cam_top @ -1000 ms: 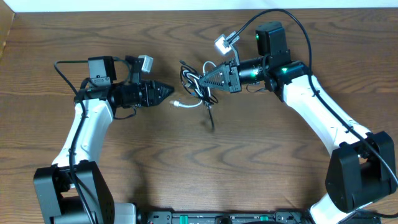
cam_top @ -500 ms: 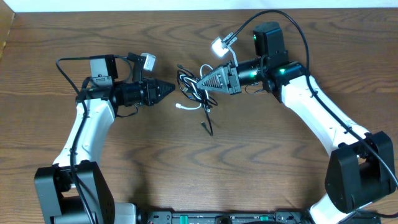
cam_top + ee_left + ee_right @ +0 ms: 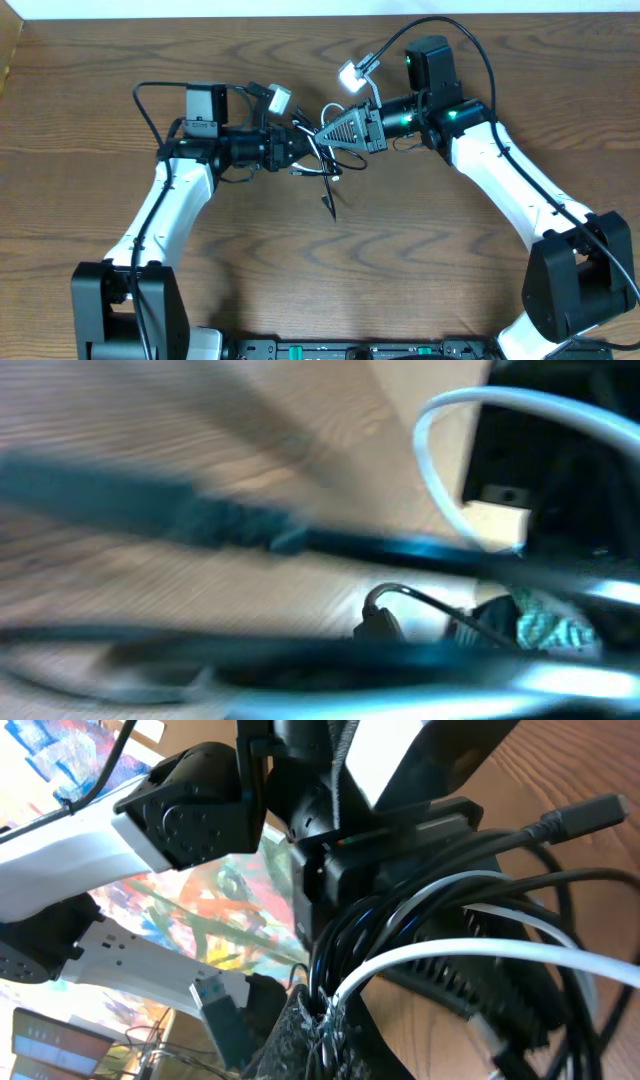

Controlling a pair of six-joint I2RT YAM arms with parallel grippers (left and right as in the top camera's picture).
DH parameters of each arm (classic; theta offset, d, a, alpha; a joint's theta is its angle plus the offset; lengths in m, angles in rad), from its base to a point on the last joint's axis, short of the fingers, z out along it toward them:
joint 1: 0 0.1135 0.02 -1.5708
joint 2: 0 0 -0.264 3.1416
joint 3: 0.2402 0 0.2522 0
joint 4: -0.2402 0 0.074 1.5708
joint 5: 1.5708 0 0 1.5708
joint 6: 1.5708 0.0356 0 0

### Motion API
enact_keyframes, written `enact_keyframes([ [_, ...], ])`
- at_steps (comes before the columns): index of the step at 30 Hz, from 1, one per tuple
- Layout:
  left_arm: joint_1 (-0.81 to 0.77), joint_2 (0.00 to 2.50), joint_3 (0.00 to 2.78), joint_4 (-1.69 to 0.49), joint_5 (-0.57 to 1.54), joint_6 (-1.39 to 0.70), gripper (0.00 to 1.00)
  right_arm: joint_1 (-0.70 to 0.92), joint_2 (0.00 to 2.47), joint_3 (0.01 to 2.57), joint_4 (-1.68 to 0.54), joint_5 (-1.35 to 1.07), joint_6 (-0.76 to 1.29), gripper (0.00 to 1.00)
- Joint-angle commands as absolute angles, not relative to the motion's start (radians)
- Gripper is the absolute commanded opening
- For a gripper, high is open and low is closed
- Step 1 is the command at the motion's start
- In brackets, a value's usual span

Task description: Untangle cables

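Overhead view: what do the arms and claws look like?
The left arm and right arm have white links with black joints and bases, and a black wire loops over each wrist. Green lights glow on the right arm. The left claw and right claw are black, tapering wedges.

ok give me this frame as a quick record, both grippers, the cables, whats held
left gripper: shut, tip in the cables from the left; what it pinches cannot be told
right gripper: shut on the cables, from the right
black cable: loops bunched at the right gripper, one end trailing toward the table's near edge
white cable: runs through the black loops
state: tangled, not yet separated
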State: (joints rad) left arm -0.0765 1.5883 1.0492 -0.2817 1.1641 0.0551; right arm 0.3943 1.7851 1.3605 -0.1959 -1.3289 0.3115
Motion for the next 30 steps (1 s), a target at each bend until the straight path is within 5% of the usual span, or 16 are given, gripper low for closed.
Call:
enact_keyframes([
  [1,-0.082,1.597,1.042,-0.266,1.252,0.032,0.12,0.4,1.779,1.369,-0.191,-1.359,0.321,0.01],
  [7,-0.082,1.597,1.042,-0.269,1.182,0.032,0.22,0.401,1.779,1.369,-0.199,-1.277,0.321,0.01],
  [16,-0.16,1.613,1.042,-0.255,1.1,0.051,0.23,0.49,1.779,1.366,-0.231,-0.971,0.313,0.04],
  [19,-0.167,1.624,1.042,-0.253,1.067,0.051,0.24,0.536,1.779,1.366,-0.245,-0.855,0.264,0.37],
  [22,-0.167,1.647,1.042,-0.256,1.004,0.051,0.24,0.554,1.779,1.366,-0.278,-0.742,0.231,0.87],
  [26,-0.167,1.695,1.042,-0.253,0.894,0.05,0.24,0.545,1.779,1.366,-0.355,-0.606,0.229,0.97],
  [30,-0.167,1.754,1.042,-0.239,0.695,-0.041,0.38,0.539,1.779,1.366,-0.451,-0.448,0.226,0.99],
])
